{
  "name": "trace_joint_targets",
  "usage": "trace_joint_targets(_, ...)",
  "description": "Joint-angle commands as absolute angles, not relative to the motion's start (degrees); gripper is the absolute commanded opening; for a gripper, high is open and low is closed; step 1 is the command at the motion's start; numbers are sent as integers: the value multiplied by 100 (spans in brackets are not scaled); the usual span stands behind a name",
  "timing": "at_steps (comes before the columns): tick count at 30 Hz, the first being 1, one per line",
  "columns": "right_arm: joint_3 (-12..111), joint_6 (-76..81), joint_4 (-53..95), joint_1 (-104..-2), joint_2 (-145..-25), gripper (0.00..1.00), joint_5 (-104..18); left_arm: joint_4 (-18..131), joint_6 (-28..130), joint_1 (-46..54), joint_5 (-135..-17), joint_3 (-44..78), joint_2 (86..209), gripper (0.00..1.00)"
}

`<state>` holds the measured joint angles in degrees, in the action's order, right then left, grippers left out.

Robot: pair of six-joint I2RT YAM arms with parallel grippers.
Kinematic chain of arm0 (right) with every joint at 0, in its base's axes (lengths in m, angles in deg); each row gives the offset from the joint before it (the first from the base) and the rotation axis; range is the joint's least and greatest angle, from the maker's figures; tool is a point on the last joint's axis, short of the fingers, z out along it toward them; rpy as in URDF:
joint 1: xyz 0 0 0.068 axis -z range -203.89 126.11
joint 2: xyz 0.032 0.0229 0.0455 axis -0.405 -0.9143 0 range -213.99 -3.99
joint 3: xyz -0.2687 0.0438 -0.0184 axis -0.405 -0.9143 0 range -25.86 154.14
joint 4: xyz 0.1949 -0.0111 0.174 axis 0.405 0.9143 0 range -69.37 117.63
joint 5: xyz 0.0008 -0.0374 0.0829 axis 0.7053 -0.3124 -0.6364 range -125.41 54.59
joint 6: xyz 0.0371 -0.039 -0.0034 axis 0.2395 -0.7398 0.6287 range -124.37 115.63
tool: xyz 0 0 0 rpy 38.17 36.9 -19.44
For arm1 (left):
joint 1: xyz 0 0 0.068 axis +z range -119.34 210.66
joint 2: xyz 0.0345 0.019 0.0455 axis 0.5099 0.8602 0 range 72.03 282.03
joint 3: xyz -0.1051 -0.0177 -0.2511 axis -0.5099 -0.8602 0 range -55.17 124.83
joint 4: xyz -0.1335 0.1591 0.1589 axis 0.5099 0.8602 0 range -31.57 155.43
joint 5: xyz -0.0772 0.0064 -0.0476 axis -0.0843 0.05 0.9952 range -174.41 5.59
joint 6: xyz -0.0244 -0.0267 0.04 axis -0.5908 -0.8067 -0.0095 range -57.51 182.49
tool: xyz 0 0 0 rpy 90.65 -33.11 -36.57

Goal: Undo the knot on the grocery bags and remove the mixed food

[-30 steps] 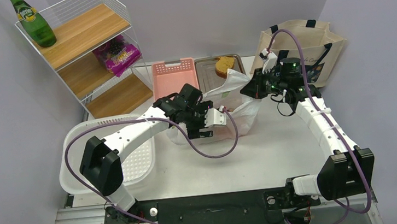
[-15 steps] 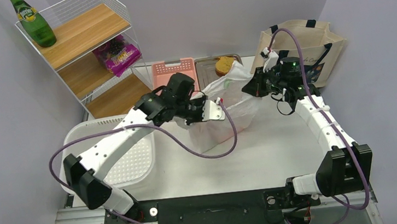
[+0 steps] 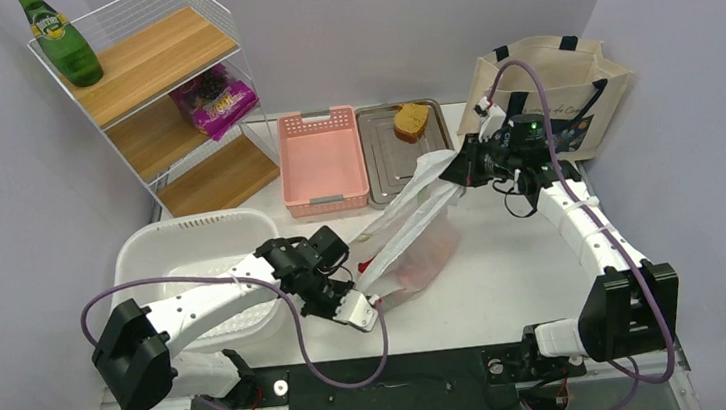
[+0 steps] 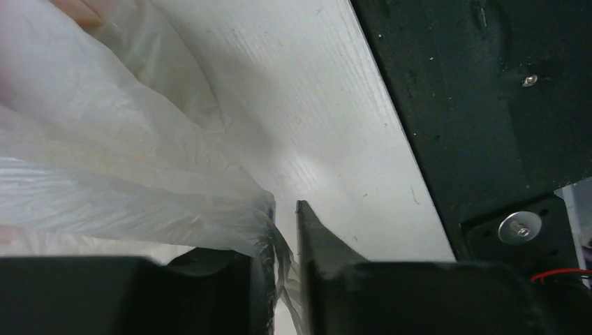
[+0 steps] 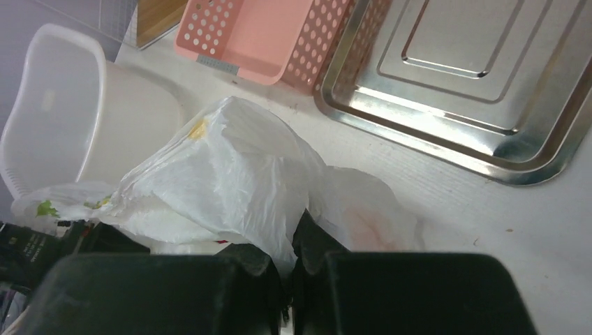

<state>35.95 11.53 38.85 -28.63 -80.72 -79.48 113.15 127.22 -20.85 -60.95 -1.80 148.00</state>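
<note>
From above, you see the thin translucent whitish plastic bag [image 3: 412, 228] pulled into a long crinkled band across the middle of the white table [image 3: 517, 281]. Its ends run from 7 o'clock to 1 o'clock. Your left gripper [image 3: 358, 286] pinches the 7 o'clock end and your right gripper [image 3: 453, 169] pinches the 1 o'clock end. Something red [image 3: 408, 271] shows through the film, resting on the tabletop. The cream canvas tote with navy handles [image 3: 542, 72] stands upright at the table's 1 o'clock. At 12 o'clock, a pink perforated plastic basket [image 3: 319, 159] sits just beside a flat steel tray [image 3: 384, 153]. A white perforated plastic tub [image 3: 193, 256] sits at 9 o'clock.

The left wrist view gives you what the overhead cannot. The black fingers of the left gripper [image 4: 283, 225] are nearly together, with a wrinkled fold of the bag [image 4: 126, 153] clamped between them, low over the grained tabletop.

In the right wrist view, the right gripper [image 5: 286, 246] is likewise closed on bunched film. The bag [image 5: 223, 174] billows toward 10 o'clock here. You can see a yellow print [image 5: 199, 129], a green print [image 5: 46, 208] and a pinkish blush [image 5: 363, 223] through the plastic.
</note>
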Motion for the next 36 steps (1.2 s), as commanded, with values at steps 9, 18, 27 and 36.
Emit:
trace_joint_targets(9, 3732, 901, 3974, -3274, -7485, 0, -8152, 9858, 9666, -1749, -5146, 2225, 13891, 64)
trace_joint_targets(18, 4030, 1011, 3969, -3339, -7478, 0, -8270, 8702, 8448, -1517, -6671, 2949, 14606, 68)
trace_joint_targets(27, 4125, 862, 4337, -3352, -7365, 0, -8181, 8085, 7328, -1359, -5749, 1878, 14733, 76)
trace_joint_targets(36, 4415, -973, 6207, -3295, -7340, 0, -8228, 8052, 7002, -1140, -8080, 2392, 15529, 1)
